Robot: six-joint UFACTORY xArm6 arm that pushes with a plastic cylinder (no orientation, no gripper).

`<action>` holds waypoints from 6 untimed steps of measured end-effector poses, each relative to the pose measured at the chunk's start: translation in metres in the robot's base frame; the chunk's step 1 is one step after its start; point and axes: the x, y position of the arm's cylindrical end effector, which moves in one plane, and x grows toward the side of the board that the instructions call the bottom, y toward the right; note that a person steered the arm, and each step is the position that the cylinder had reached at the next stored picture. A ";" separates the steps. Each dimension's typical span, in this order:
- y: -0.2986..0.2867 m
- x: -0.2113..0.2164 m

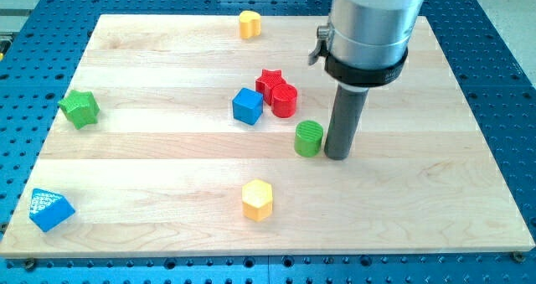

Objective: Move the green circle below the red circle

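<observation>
Nearest the camera, at the view's bottom left, sits a blue triangle block point(50, 209); a yellow hexagon block point(258, 200) lies bottom centre, well apart from the rest. Further up, mid-board, the green circle point(308, 139) stands w/ my tip point(337, 157) just beside it on the view's right, touching or nearly so; can't tell which. No jaws on this rig, just a plain rod, so nothing to open or close.

Beyond that, the red circle point(285, 100) sits up and to the view's left of the green one, pressed against a red star point(269, 81), w/ a blue cube point(247, 105) just left of them. Green star point(80, 108) far left; yellow block point(249, 23) at the top edge.

Step in hand, I judge: pushing phase, nearly done. Next move: a short nudge toward the view's left so green lands straight under red, w/o bumping the red circle.
</observation>
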 end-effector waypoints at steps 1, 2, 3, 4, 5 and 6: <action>-0.014 0.004; -0.018 0.018; -0.047 0.021; -0.069 0.005; -0.061 0.004; -0.158 0.004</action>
